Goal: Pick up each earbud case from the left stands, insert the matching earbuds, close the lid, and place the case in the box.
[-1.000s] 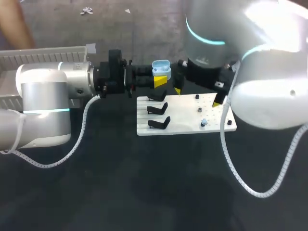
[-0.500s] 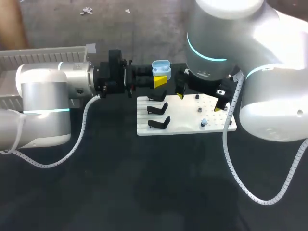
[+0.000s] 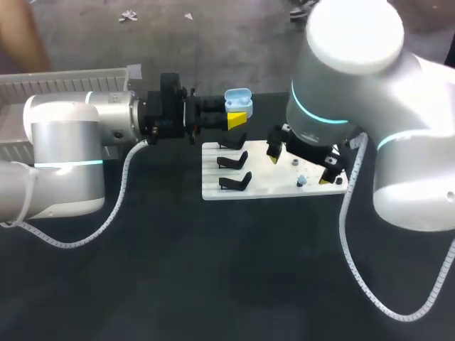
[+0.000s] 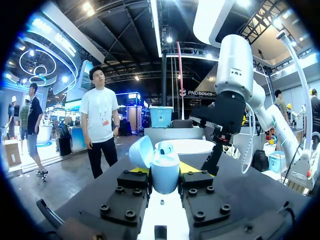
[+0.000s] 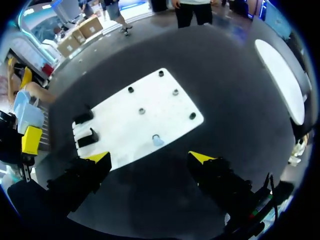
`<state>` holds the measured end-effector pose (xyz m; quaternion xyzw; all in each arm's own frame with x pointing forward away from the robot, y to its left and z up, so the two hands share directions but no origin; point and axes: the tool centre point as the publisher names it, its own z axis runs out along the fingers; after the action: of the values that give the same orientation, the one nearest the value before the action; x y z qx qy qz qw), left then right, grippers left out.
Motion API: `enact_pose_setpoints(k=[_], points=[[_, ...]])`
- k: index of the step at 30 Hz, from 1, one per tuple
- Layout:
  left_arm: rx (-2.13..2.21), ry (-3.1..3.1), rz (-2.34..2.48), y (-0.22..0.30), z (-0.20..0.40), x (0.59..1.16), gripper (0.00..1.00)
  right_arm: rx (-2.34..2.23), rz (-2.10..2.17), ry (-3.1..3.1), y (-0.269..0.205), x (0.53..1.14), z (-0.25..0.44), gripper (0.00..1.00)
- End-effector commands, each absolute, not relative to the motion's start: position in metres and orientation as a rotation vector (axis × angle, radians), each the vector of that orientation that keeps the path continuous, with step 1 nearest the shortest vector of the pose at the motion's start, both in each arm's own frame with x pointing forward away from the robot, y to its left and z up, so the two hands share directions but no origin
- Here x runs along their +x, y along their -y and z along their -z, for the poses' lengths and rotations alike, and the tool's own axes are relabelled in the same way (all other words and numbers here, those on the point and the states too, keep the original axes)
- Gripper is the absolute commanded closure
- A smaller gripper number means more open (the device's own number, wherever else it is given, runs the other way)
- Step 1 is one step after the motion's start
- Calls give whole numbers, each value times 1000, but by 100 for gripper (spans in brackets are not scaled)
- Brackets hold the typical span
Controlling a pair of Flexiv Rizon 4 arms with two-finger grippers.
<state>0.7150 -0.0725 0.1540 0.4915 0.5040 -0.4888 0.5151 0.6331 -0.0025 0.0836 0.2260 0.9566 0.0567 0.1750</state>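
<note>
Jaws of your left gripper [image 3: 238,121] pinch the light-blue earbud case [image 3: 238,100], its lid open, just past the far edge of the white board [image 3: 270,188]. That arm reaches in level from the left. Your right gripper [image 3: 300,165] hangs wide open and empty, pointing down over the board, 1 blue earbud [image 5: 157,141] beneath it.
</note>
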Motion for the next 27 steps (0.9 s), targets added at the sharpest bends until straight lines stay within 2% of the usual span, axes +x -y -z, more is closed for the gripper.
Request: enact_pose_setpoints(k=[1, 6, 8, 14, 17, 20, 23, 25, 27], points=[[1180, -1208, 1174, 73, -153, 716, 100, 631, -216, -2692, 9, 637, -59, 0], [1180, -1208, 1174, 73, -153, 716, 100, 617, -235, -2688, 12, 642, -45, 0], [1180, -1208, 1174, 73, -153, 716, 100, 614, -233, -2689, 12, 642, -44, 13], [1180, -1208, 1174, 73, -153, 716, 100, 596, -233, -2688, 10, 643, -42, 11], [1180, -1208, 1174, 73, -153, 716, 100, 601, -244, -2689, 10, 644, -39, 17], [1180, -1208, 1174, 73, -153, 716, 100, 614, -253, -2690, 10, 646, -36, 27], [1180, -1208, 1174, 73, -153, 716, 100, 625, -258, -2689, 10, 647, -35, 28], [1180, -1208, 1174, 73, -153, 716, 100, 630, -264, -2691, 10, 648, -35, 36], [1180, -1208, 1174, 73, -153, 716, 100, 634, -268, -2692, 11, 649, -34, 38]])
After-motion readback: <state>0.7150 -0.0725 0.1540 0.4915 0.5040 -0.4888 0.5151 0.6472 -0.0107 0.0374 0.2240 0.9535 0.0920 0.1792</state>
